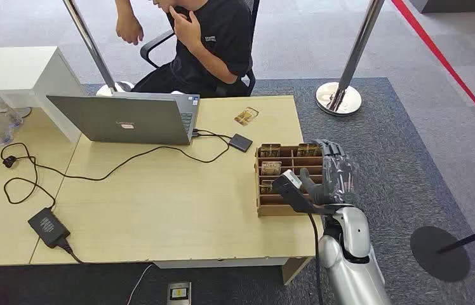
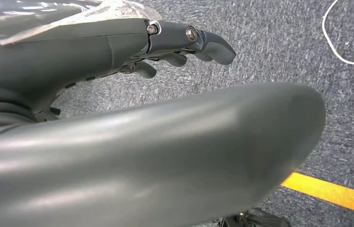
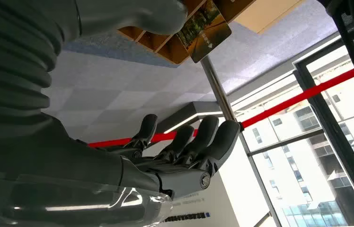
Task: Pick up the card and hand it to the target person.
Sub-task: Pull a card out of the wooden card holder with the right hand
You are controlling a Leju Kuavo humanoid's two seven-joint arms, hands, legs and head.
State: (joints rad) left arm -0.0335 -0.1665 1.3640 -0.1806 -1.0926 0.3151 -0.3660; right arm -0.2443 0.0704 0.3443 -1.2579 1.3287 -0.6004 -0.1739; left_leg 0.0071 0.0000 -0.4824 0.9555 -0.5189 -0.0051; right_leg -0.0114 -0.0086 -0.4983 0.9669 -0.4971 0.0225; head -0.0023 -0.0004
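Far to the left of the right hand (image 1: 333,175), across the pale wood-grain table (image 1: 159,210): black power brick (image 1: 48,227) with looping cable, then grey laptop (image 1: 127,118), lid raised toward the robot, apparently facing the seated person (image 1: 203,38) beyond the far edge. Presumably the target recipient, dressed in black, one hand near the chin. Nearer, a small dark slab (image 1: 240,142) tethered to the laptop, and one loose card (image 1: 246,115) lying flat ahead of the hand, toward the person.

Directly beside the hand, on its inner side: brown slotted card rack (image 1: 279,181), thin partitioned walls, cards (image 1: 272,168) standing on edge in several compartments, an arrangement likely meant to leave upper edges free for pinching. In the right wrist view, a glossy printed card (image 3: 203,30) projecting from the rack's cells.

Right hand: raised at the table's outer corner, dark fingers (image 3: 213,142) spread and gently curved, thumb apart, nothing held; smooth grey shell, silver forearm. Judged as poised before the grasp, card not yet taken.

Left hand (image 2: 180,45): hanging over speckled grey carpet, fingers loosely extended, empty.

Beyond the right hand, outward: chrome stanchion (image 1: 343,95) on a round polished base.
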